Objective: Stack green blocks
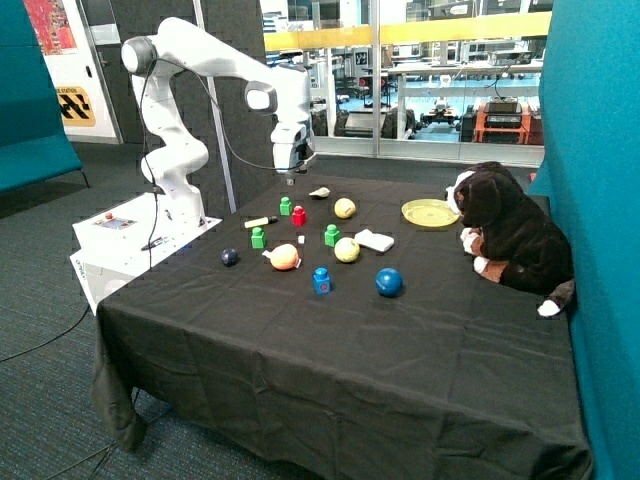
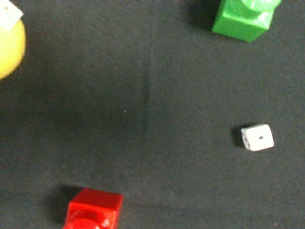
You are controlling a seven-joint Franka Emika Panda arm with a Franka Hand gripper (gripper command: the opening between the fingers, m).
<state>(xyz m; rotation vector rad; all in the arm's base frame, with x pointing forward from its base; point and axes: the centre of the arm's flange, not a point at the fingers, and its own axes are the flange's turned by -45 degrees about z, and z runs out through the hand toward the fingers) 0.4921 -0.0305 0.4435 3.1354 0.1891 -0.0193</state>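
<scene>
Three green blocks stand apart on the black tablecloth: one at the back (image 1: 285, 206) next to the red studded block (image 1: 298, 215), one nearer the robot base (image 1: 258, 237), and one in the middle (image 1: 331, 235). None is stacked. My gripper (image 1: 290, 180) hangs above the back green block and the red block, clear of the table, with nothing seen in it. The wrist view shows one green block (image 2: 243, 19), the red block (image 2: 93, 210), a white die (image 2: 258, 137) and the edge of a yellow ball (image 2: 7, 47); the gripper itself is out of that view.
Two yellow balls (image 1: 344, 208) (image 1: 346, 250), an orange ball (image 1: 284, 257), a blue ball (image 1: 388, 282), a small dark ball (image 1: 229, 257), a blue studded block (image 1: 321, 281), a white pad (image 1: 374, 240), a yellow plate (image 1: 428, 212) and a plush dog (image 1: 510, 235) share the table.
</scene>
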